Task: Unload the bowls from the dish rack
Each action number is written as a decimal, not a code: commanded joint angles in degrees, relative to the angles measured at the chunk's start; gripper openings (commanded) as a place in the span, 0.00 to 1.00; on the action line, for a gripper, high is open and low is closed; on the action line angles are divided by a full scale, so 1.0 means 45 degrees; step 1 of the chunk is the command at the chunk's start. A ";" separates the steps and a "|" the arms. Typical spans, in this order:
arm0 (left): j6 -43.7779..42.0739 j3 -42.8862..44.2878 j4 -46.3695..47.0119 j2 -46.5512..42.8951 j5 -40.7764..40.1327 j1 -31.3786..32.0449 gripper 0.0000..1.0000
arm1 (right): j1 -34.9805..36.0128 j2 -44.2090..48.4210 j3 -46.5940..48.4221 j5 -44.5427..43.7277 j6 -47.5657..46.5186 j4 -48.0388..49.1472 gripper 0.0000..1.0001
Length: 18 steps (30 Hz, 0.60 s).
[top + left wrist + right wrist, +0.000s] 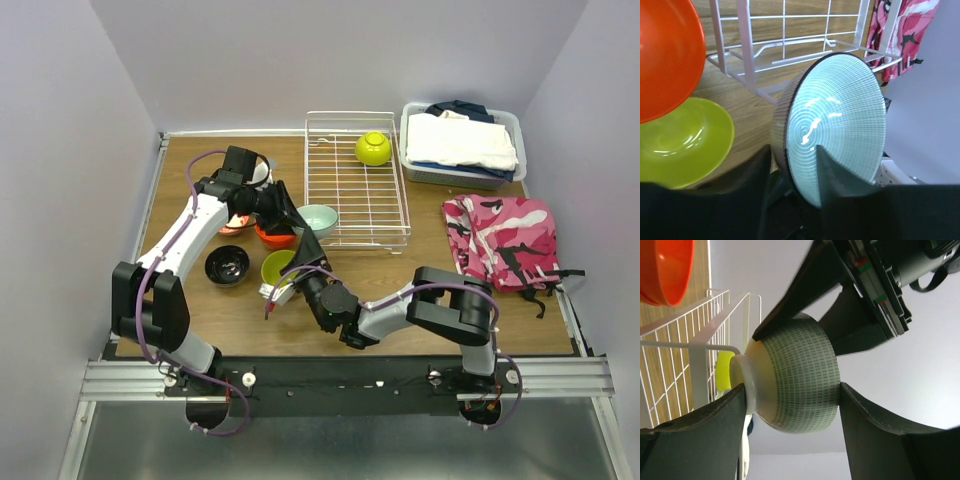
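A pale blue bowl [318, 216] [840, 110] [795, 385] hangs tilted on its side just off the left front corner of the white wire dish rack [355, 236] [747, 55] [700, 347]. Only my right gripper holds it. My right gripper [307, 238] [792, 392] is shut across it, one finger on the foot and one on the rim. My left gripper [300, 216] [794, 155] is closing on the rim, one finger inside and one outside. A lime-green bowl [373, 149] [725, 371] lies in the rack's far part.
On the table left of the rack sit an orange bowl [272, 237] [665, 55], a lime-green bowl [277, 266] [685, 140] and a dark bowl [227, 265]. At the right are a grey bin of folded clothes [462, 145] and a pink camouflage cloth [500, 240].
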State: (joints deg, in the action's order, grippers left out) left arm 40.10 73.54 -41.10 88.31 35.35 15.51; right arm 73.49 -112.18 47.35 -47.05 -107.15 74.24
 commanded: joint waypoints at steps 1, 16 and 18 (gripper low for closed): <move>-0.0180 -0.0053 -0.0046 -0.0035 0.0289 0.0070 0.33 | 0.0113 -0.0169 0.0102 0.0045 0.0179 0.6628 0.42; -0.0257 0.1294 -0.0358 -0.0972 -0.1232 -0.0106 0.00 | 0.0367 0.0748 -0.0464 -0.0345 0.0217 0.6609 0.95; -0.0588 0.1683 -0.0649 -0.1070 -0.2322 -0.0301 0.00 | 0.0464 0.0905 -0.0581 -0.0462 0.0412 0.6589 0.96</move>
State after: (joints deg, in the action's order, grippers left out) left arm 39.72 75.44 -43.35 87.50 30.92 15.51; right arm 74.50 -110.91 46.28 -46.98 -108.38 74.11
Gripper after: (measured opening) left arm 0.057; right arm 0.942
